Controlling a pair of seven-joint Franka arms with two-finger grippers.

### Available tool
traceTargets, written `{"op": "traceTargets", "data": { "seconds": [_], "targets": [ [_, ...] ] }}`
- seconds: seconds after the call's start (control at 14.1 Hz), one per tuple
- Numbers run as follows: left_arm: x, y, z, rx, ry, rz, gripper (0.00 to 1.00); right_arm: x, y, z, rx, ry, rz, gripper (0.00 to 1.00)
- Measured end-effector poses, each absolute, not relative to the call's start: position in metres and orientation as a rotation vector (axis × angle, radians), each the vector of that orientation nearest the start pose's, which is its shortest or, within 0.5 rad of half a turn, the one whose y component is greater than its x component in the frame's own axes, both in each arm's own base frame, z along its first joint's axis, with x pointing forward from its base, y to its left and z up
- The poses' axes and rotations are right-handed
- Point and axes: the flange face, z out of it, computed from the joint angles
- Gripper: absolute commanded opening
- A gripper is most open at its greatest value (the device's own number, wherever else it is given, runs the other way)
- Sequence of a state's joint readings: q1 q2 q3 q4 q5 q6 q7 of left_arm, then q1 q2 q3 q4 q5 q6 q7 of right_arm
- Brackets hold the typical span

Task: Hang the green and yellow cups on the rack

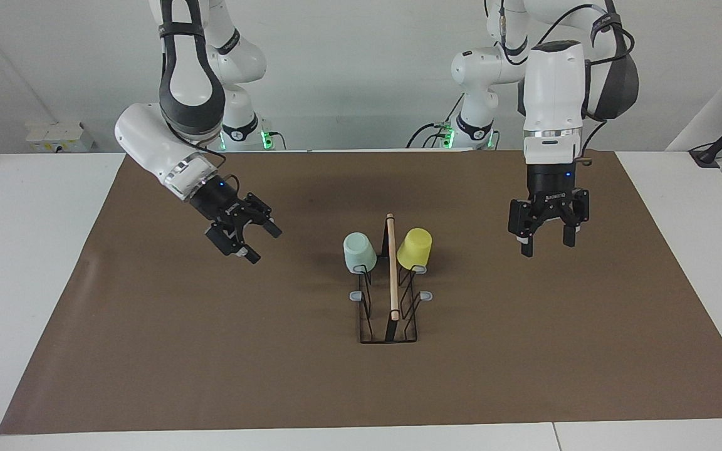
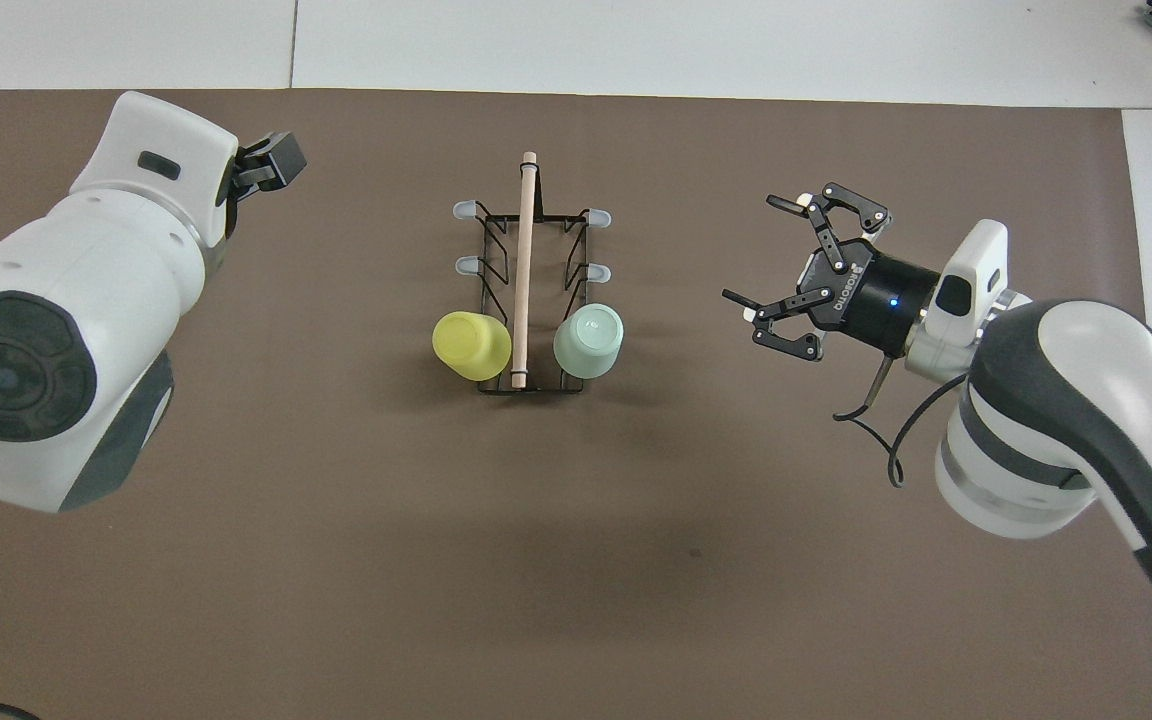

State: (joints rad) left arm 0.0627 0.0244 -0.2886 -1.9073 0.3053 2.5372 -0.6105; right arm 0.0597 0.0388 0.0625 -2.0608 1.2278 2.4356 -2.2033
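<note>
A brown mat (image 1: 210, 351) is covering most of the white table (image 1: 22, 263). Near its middle, the rack (image 1: 389, 313) is standing with its wooden rod (image 1: 392, 269) along the top.

Both cups are hanging upside down on the pair of prongs nearest the robots: the yellow cup (image 1: 415, 248) on the side toward the left arm's end, the green cup (image 1: 359, 252) on the side toward the right arm's end.

The left gripper (image 1: 546, 245) is being held in the air over bare mat, well apart from the rack, fingers spread and holding nothing. The right gripper (image 1: 253, 243) is likewise released and empty, over bare mat.

The hanging step is judged complete. Only a return of both arms to rest appears to be called for next.
</note>
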Motion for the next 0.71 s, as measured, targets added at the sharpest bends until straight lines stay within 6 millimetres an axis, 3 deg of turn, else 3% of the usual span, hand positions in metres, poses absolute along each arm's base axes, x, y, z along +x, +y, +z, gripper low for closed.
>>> {"op": "traceTargets", "data": {
  "seconds": [0.21,0.5,0.71],
  "targets": [
    [0.601,-0.103,0.564,-3.046,-0.167,-0.877,0.98,0.588,0.054,0.469,-2.053,-1.717,-1.179,1.0],
    [0.602,-0.052,0.584,-3.067,-0.006,-0.708,0.98,0.593,0.051,0.484,-2.31,-1.511,-0.955,1.0],
    [0.596,-0.03,0.598,-3.106,0.136,-0.545,1.0,0.59,0.04,0.488,-2.439,-1.393,-0.725,1.0]
  ]
}}
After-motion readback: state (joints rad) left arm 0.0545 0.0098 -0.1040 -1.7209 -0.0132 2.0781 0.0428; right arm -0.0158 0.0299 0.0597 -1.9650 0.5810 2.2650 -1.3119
